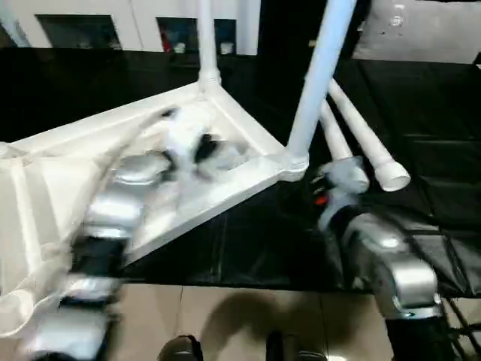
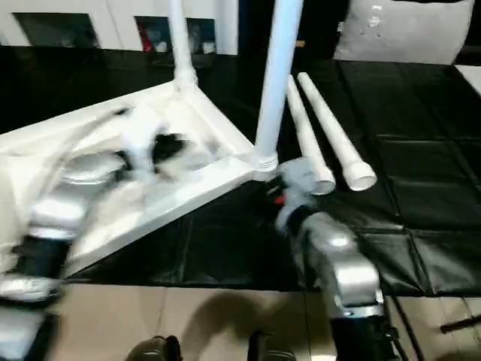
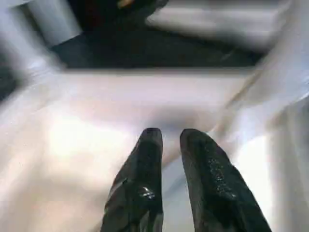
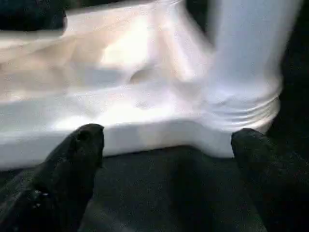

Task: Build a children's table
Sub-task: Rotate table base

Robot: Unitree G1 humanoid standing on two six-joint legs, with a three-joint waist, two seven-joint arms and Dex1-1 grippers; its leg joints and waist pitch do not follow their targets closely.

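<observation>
- The white table top [image 1: 225,184] lay upside down on the black table cover [image 1: 248,241], its ribbed underside facing up and one long side reaching toward the near edge of the cover
- Two white legs stood upright in corner sockets: the near leg [image 1: 319,71] at the corner closest to the right arm, the far leg [image 1: 206,37] at the corner behind it
- Two loose legs [image 1: 361,139] lay side by side on the cover just to the right of the near leg, their open ends pointing toward the robot
- The left gripper [image 3: 169,140] hung over the underside of the top, inside its rim; its two black fingers [image 3: 145,164] were close together with a narrow gap between them and nothing held
- The right gripper [image 4: 166,140] sat low beside the corner socket of the near leg, on the cover side of the rim; its fingers [image 4: 77,150] were spread wide apart, empty, with the socket [image 4: 246,106] and rim just beyond them
- Whether either gripper touched the plastic could not be told
- Bare black cover lay between the rim of the top and the near edge of the cover, and more of it to the right of the loose legs
- Pale floor [image 1: 225,316] showed below the near edge of the cover
</observation>
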